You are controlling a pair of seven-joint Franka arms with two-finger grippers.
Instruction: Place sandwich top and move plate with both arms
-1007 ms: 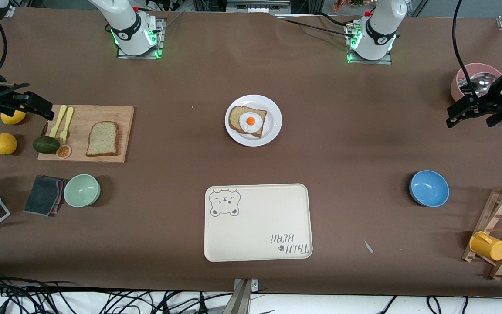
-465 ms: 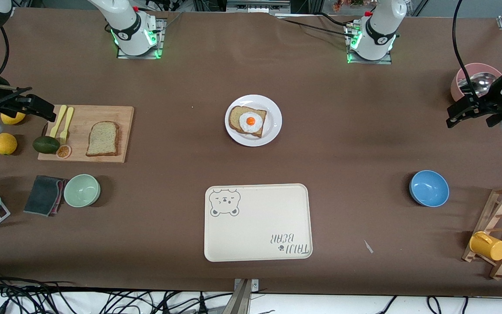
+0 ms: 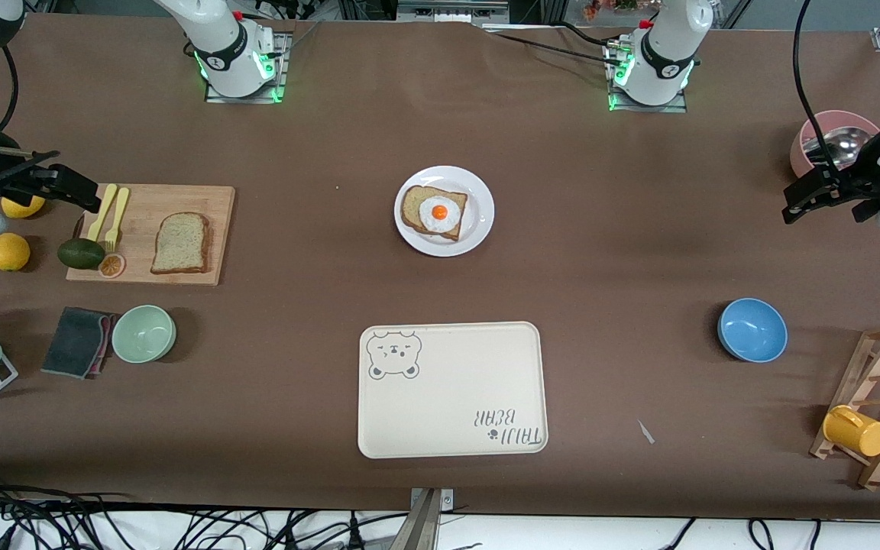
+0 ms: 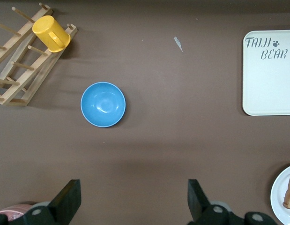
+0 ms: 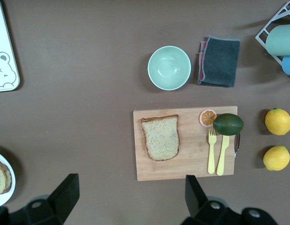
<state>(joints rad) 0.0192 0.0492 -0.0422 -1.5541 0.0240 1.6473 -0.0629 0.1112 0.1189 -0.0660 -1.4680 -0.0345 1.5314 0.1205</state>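
Tray lettered "TAIJI BEAR" with bear drawing; sandwich top on cutting board; egg toast on plate; left gripper, right gripper both spread wide, empty.

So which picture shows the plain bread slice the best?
The right wrist view: the sandwich top lies whole and large on the cutting board, crust and crumb clear. The front view shows the sandwich top whole too, but smaller. The left wrist view doesn't show it at all.
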